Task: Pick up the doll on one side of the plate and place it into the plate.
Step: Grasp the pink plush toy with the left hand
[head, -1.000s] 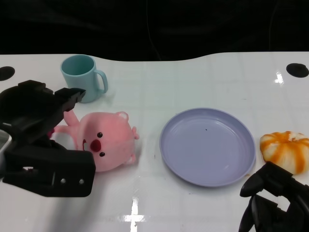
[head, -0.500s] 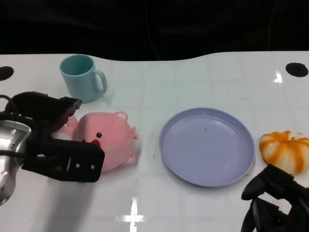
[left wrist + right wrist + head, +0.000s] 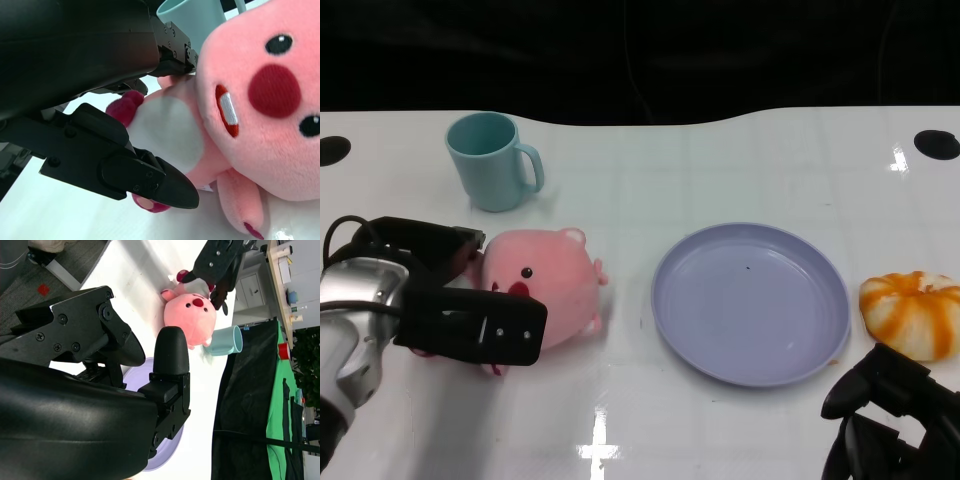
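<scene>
White bench (image 3: 740, 160) carries a teal mug (image 3: 492, 160) behind the pink doll (image 3: 542, 295), which lies left of the purple plate (image 3: 750, 302). Left hand (image 3: 445, 300) brackets the doll, fingers apart. An orange-striped bun (image 3: 912, 312) sits right of the plate; right hand (image 3: 890, 420) holds nothing, fingers spread.

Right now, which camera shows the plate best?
The head view: the whole plate lies in sight, bare. The right wrist view shows only an edge of it behind the right hand; the left wrist view shows none.

On the counter (image 3: 720, 160) there is one pink doll (image 3: 542, 288), one purple plate (image 3: 750, 302), one blue-green mug (image 3: 492, 160) and one orange-and-white pumpkin toy (image 3: 912, 312) — four things, one of each.
</scene>
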